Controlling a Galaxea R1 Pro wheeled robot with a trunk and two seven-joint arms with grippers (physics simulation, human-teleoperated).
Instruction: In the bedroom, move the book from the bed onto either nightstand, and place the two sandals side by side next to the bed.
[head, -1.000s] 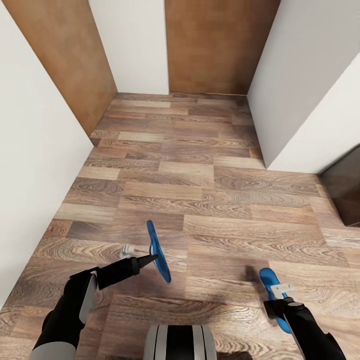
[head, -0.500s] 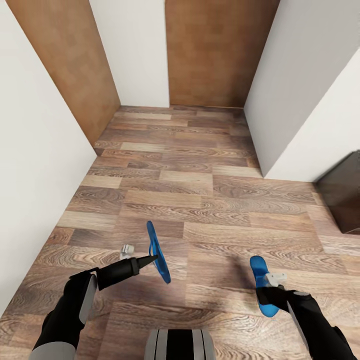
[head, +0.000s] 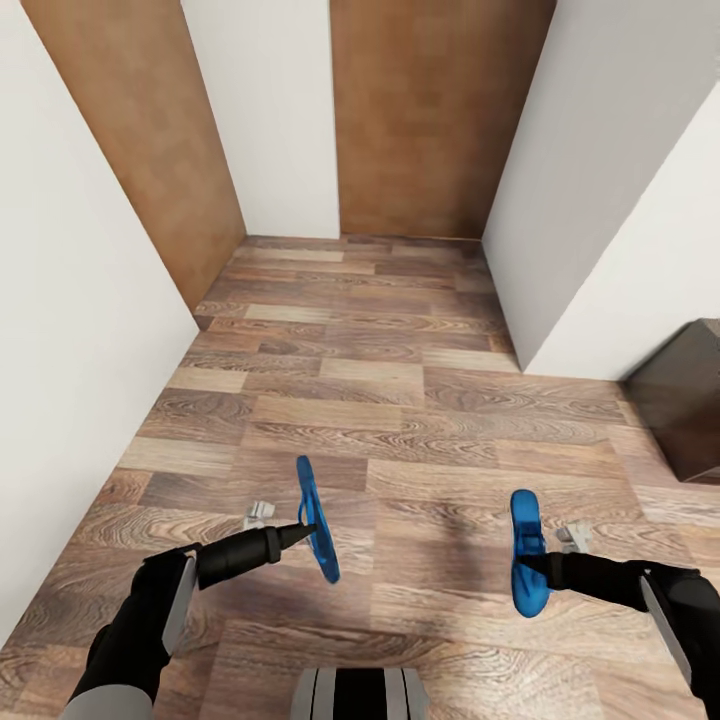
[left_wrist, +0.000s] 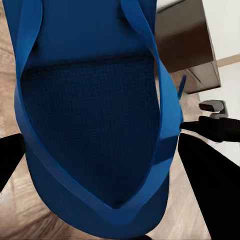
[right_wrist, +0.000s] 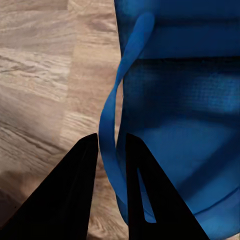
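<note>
Two bright blue sandals are held above the wood-plank floor (head: 400, 400). My left gripper (head: 305, 530) is shut on the left sandal (head: 312, 500), which hangs on edge. In the left wrist view that sandal (left_wrist: 95, 125) sits with its strap side to the camera between my black fingers (left_wrist: 200, 185). My right gripper (head: 532, 566) is shut on the right sandal (head: 524, 540), which lies flatter. The right wrist view has its fingers (right_wrist: 75, 200) pinching that sandal's thong strap (right_wrist: 111, 125). The book and the bed are out of view.
White walls (head: 80, 300) and brown wooden doors (head: 430, 110) close in a narrow passage ahead. A dark-brown piece of furniture (head: 688, 400) stands at the right edge; I cannot tell whether it is the nightstand. Open floor lies ahead.
The whole view has shifted, so the camera moved. My right arm has swung to point leftward, carrying its sandal forward and inward. The left arm and its sandal keep their pose.
</note>
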